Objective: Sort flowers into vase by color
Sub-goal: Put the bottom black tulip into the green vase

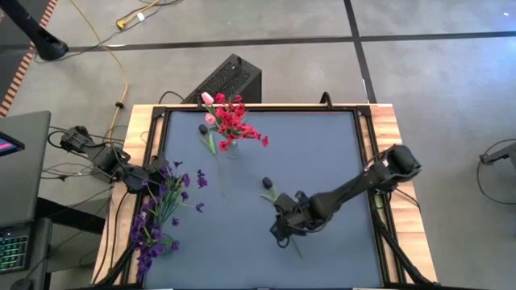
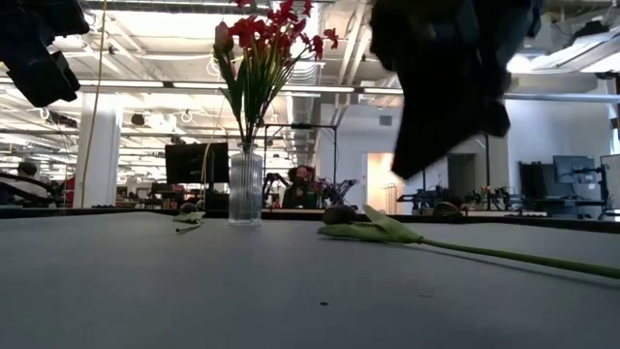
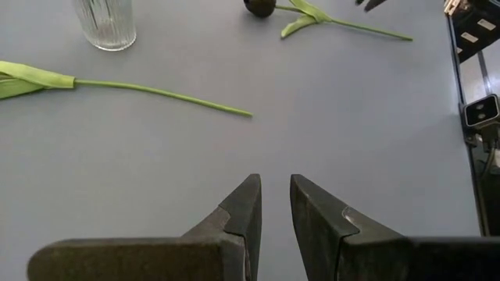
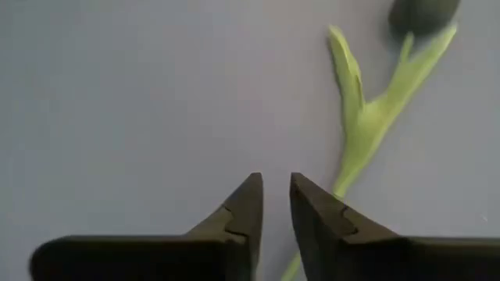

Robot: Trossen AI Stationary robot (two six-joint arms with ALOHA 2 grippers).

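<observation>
A ribbed glass vase (image 1: 232,147) stands at the table's far middle and holds red blossom sprays (image 1: 234,121) and a pink tulip (image 1: 208,99). A dark-budded tulip (image 1: 268,184) lies flat at mid-table, its stem (image 4: 355,148) running toward the near edge. My right gripper (image 4: 276,187) hovers just above that stem's upper part, narrowly open, nothing between its fingers. A second dark-budded tulip (image 3: 156,92) lies left of the vase. Purple flowers (image 1: 161,213) lie along the left side. My left gripper (image 3: 276,187) waits beside them, narrowly open and empty.
The grey mat (image 1: 322,145) is bordered by wooden strips and black rails. A black box (image 1: 226,80) stands beyond the far edge. Bare mat lies to the right of the vase and along the near edge.
</observation>
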